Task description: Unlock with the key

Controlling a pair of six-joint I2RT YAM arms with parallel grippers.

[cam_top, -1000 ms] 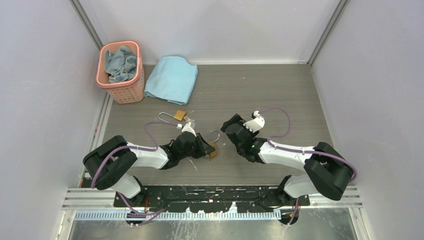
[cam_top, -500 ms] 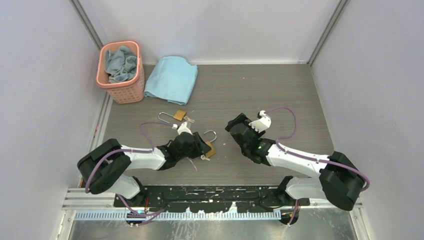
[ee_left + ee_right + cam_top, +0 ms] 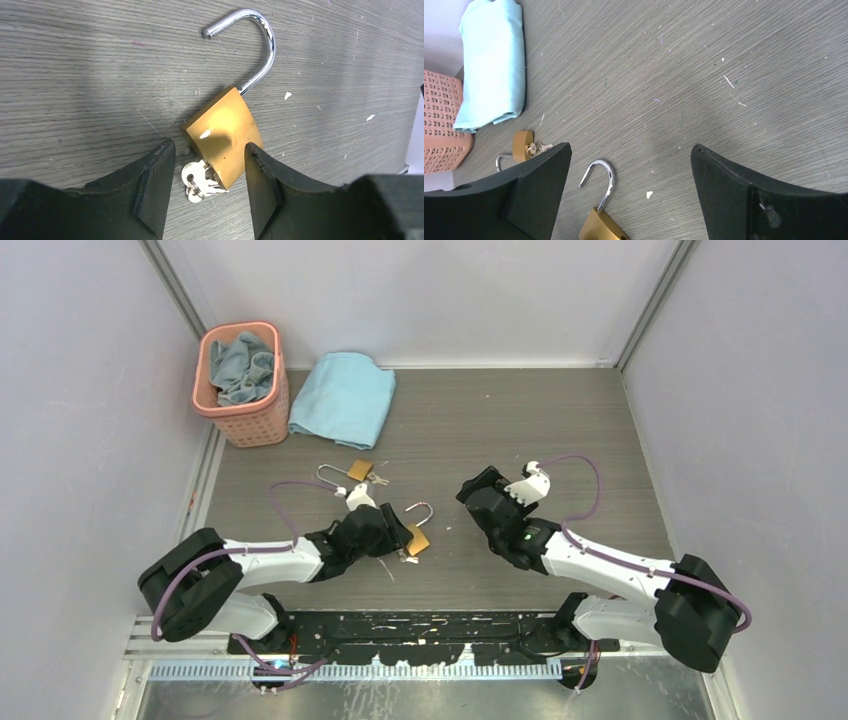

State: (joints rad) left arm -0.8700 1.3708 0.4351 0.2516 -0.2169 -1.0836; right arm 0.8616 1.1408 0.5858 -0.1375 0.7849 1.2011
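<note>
Nearest you, your left gripper [image 3: 209, 144] lies low over the wooden table [image 3: 540, 420] with its jaws parted; the brass padlock [image 3: 222, 135] lies flat between the two fingers. The left finger stands clear of it, and you cannot tell whether the right finger touches its edge. A silver key [image 3: 197, 180] sticks out of the padlock's near end, just beside the left finger. The chrome shackle [image 3: 262, 45] is sprung open and points away from the gripper. To the right, well apart from the lock, your right gripper [image 3: 630, 150] hangs above the table with its jaws spread wide and nothing between them. Farther back lies a second brass padlock [image 3: 359, 470], its shackle pointing left. Beyond it sits a folded light-blue towel [image 3: 343, 398], and at the far left a pink basket [image 3: 245, 425] holding a blue cloth [image 3: 242, 365].
</note>
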